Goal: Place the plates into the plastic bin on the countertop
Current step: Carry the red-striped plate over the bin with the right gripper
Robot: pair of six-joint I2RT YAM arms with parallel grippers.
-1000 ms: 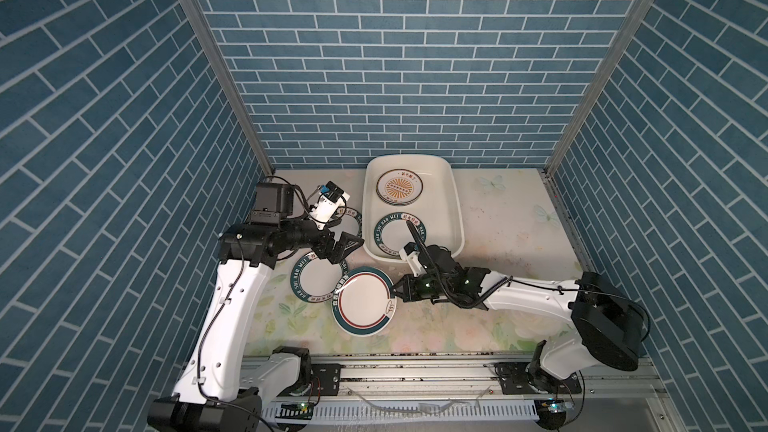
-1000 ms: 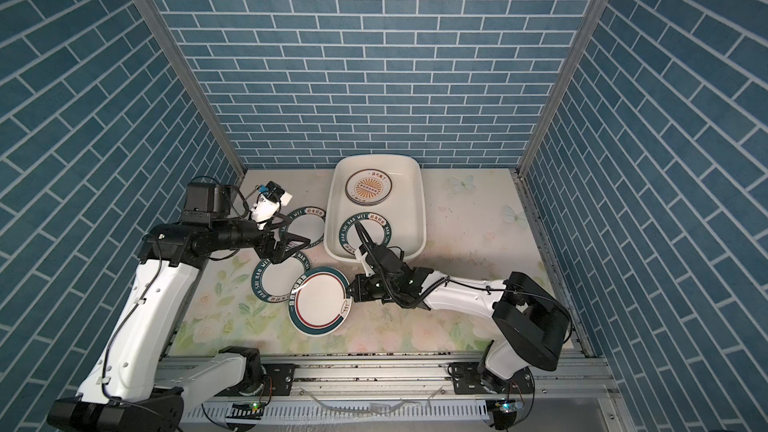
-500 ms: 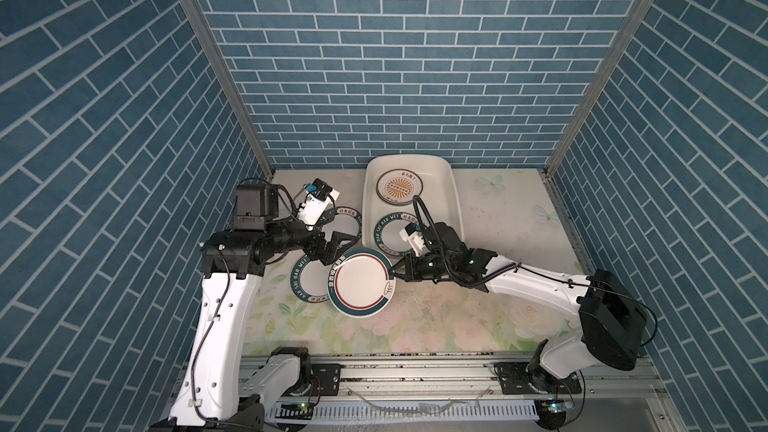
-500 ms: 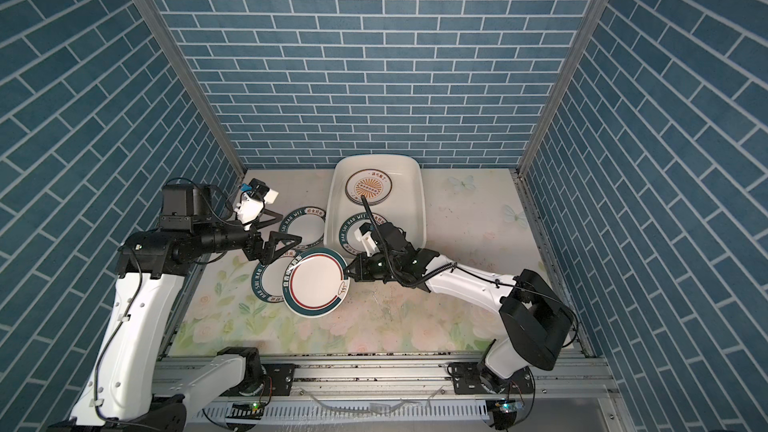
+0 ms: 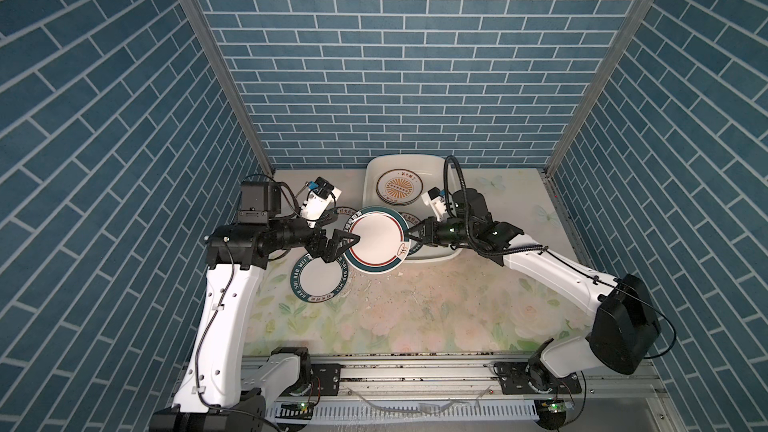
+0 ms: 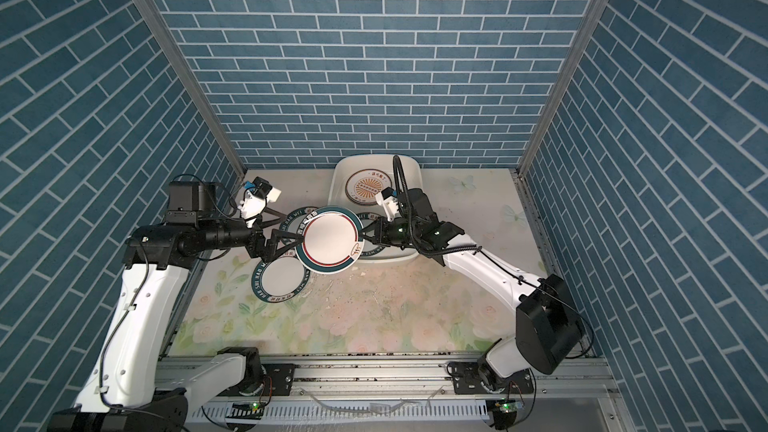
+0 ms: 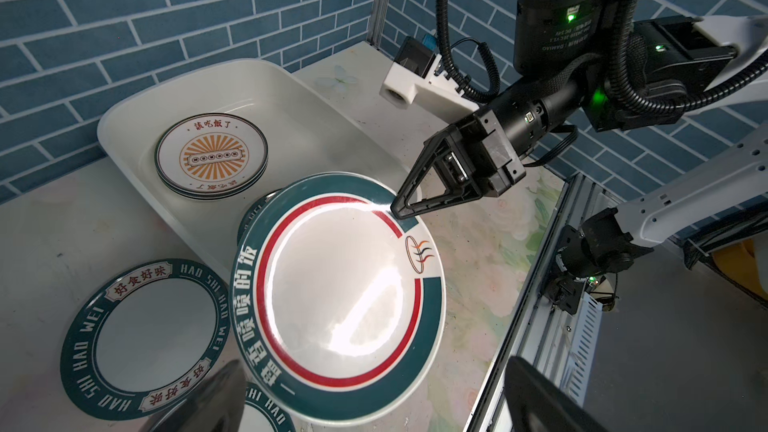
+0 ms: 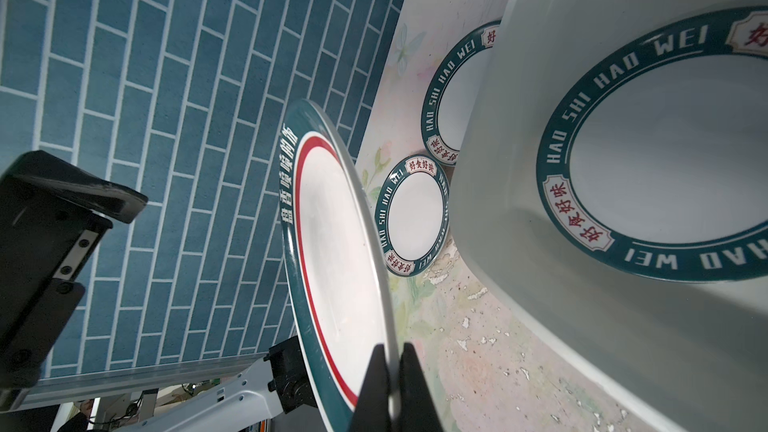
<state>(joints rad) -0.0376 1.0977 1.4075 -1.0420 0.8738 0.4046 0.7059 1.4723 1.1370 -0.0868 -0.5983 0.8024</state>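
My right gripper (image 5: 409,234) (image 8: 388,388) is shut on the rim of a teal-and-red ringed plate (image 5: 376,247) (image 6: 330,241) (image 7: 345,309). It holds the plate tilted in the air, just in front of the plastic bin's (image 5: 366,193) near left corner. My left gripper (image 5: 345,248) (image 7: 374,363) is open, with its fingers on either side of the plate's opposite edge and apart from it. Inside the bin lie stacked sunburst plates (image 5: 399,187) (image 7: 212,155) and a lettered plate (image 8: 665,151). On the countertop (image 5: 415,317) lie two lettered plates (image 5: 320,280) (image 8: 453,89).
Blue brick-pattern walls close in the left, back and right sides. A metal rail (image 5: 415,371) with both arm bases runs along the front edge. The countertop surface is scuffed and flaking in front of the bin (image 6: 374,156).
My right gripper has lifted the ringed plate off the countertop and carried it back toward the bin. My left gripper, still open, has barely moved and is now at the plate's left edge.
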